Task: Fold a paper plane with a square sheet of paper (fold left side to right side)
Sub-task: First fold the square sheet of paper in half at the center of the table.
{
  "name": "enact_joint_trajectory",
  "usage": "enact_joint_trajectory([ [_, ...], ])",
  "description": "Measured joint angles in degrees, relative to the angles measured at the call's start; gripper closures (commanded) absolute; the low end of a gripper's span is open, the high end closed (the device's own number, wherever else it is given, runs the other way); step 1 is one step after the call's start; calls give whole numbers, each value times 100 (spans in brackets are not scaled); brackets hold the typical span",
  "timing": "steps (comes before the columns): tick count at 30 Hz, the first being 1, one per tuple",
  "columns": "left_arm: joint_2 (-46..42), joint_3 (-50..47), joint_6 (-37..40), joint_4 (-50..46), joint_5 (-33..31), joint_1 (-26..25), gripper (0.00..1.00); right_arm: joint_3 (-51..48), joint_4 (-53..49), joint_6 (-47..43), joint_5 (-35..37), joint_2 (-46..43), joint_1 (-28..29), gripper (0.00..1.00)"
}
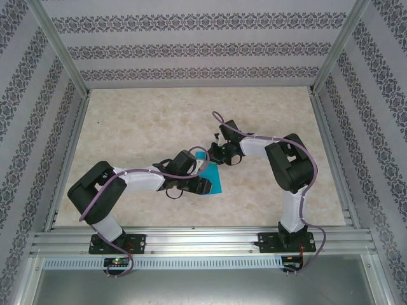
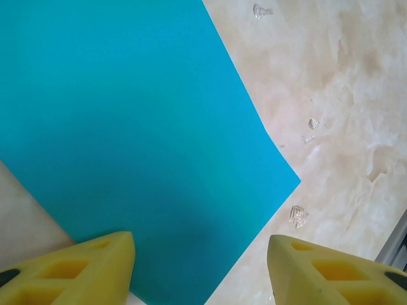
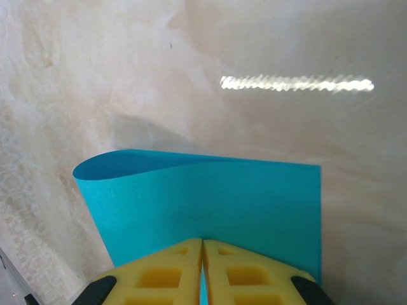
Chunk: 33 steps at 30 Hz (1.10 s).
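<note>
Top view: your square sheet of paper (image 1: 214, 180) lies mid-table (image 1: 140, 121). Left wrist: your left gripper (image 2: 200, 244) hangs over the flat sheet, fingers (image 2: 95, 267) well apart, gripping nothing. Right wrist: your right gripper (image 3: 202, 248) is closed on top of the folded-over sheet, and the left side of the sheet bows up.

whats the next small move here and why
Probably hold the folded-over sheet with the right gripper while the left one moves to press the fold. The right gripper is shut on the square sheet of paper, which bows up in a curl, uncreased; the left gripper hangs open over the flat part.
</note>
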Motion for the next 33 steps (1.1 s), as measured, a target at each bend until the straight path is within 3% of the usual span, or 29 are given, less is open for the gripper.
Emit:
enact_joint_trajectory([
  [23, -398, -153, -304, -490, -116, -726, 40, 4, -39, -13, -42, 4, 0, 88],
  [33, -1038, 264, -299, -901, 28, -28, 38, 4, -39, -13, -44, 4, 0, 88],
])
